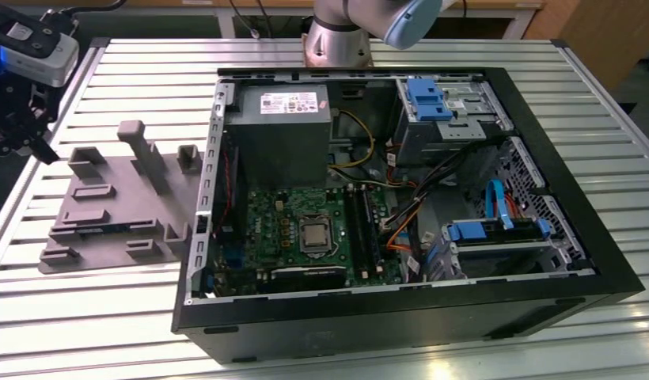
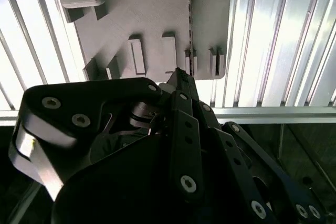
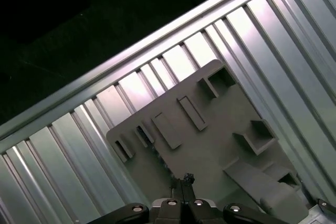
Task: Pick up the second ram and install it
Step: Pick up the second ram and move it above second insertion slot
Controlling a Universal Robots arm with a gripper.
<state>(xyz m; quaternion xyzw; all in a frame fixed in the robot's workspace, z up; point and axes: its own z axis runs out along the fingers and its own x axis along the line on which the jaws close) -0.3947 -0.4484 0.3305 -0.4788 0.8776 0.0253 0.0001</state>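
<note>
We lose the arm (image 1: pixel 340 39) at the exterior view's top edge; in the second wrist view the jaws' linkage covers part of the grey fixture (image 2: pixel 152 19) and bench (image 2: pixel 262 51).

Upright posts (image 1: pixel 143 150) rose from the grey fixture plate (image 1: pixel 108 218), computer case (image 1: pixel 210 182) wall stood just beside, bare slatted table (image 1: pixel 81 317) lay around.

Fixture tray (image 1: pixel 122 231) on the slatted table (image 1: pixel 124 87), at the exterior view's left of the computer case (image 1: pixel 409 317), motherboard (image 1: pixel 270 214) inside.
</note>
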